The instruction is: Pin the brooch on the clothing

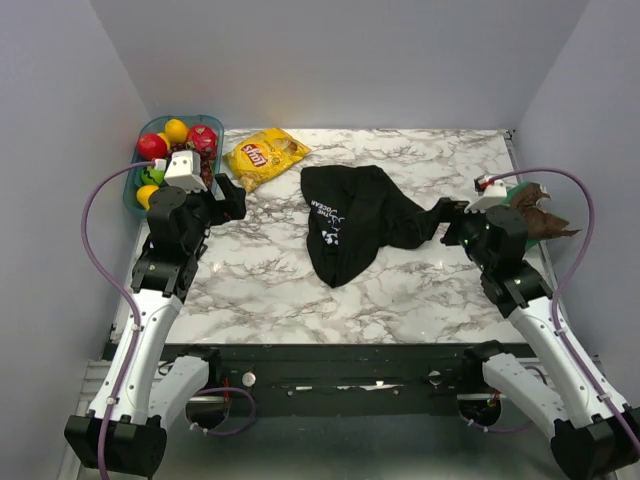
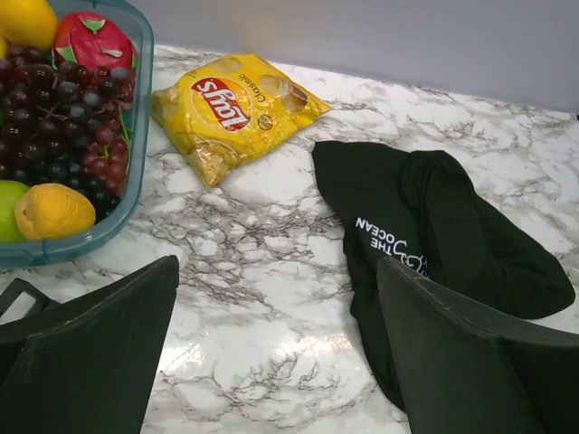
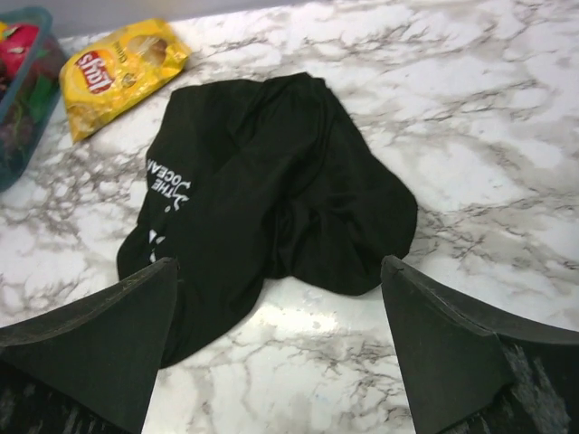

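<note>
The clothing (image 1: 352,220) is a black T-shirt lying crumpled in the middle of the marble table, with a bit of white print showing on its left side. It also fills the right of the left wrist view (image 2: 434,212) and the centre of the right wrist view (image 3: 271,176). The brooch is not in view anywhere. My left gripper (image 1: 228,198) (image 2: 278,271) hovers open to the left of the shirt, with nothing between its fingers. On the other side, my right gripper (image 1: 450,215) (image 3: 279,267) stands open and empty just off the shirt's right edge.
A blue basket (image 1: 135,195) (image 2: 136,136) of fruit sits at the back left corner. Beside it lies a yellow Lay's chip bag (image 1: 264,155) (image 2: 231,108) (image 3: 118,68). A brown and green object (image 1: 540,212) rests at the table's right edge, behind the right arm.
</note>
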`<state>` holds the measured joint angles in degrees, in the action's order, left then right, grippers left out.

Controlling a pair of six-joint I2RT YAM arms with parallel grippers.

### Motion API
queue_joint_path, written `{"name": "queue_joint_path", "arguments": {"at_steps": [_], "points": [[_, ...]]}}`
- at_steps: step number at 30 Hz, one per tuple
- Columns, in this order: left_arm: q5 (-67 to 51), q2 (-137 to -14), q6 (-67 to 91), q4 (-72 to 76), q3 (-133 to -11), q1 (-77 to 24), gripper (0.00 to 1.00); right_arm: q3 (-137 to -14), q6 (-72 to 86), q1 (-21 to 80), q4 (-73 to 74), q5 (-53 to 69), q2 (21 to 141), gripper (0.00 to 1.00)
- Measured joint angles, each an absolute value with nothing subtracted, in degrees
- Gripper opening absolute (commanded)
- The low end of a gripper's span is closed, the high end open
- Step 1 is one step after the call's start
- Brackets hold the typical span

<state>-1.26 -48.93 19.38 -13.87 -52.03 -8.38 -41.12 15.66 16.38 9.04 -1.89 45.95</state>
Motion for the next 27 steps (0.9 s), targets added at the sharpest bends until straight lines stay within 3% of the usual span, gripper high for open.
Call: {"name": "queue_joint_path", "arguments": {"at_steps": [14, 19, 27], "points": [[-1.98, -48.82, 19.35, -15.51, -52.05, -8.38, 0.99, -49.58, 17.15, 16.38, 25.8, -0.91, 39.72, 0.99], [-2.76, -46.59, 18.65, -14.81, -51.88, -8.38, 0.9, -49.6, 18.65, 16.38, 29.12, -0.75, 39.0, 0.88], [-6.28, -47.75, 16.53, -13.52, -51.81, -10.17, 0.92, -49.74, 20.01, 23.79, 28.71, -1.5, 50.98, 0.88]]}}
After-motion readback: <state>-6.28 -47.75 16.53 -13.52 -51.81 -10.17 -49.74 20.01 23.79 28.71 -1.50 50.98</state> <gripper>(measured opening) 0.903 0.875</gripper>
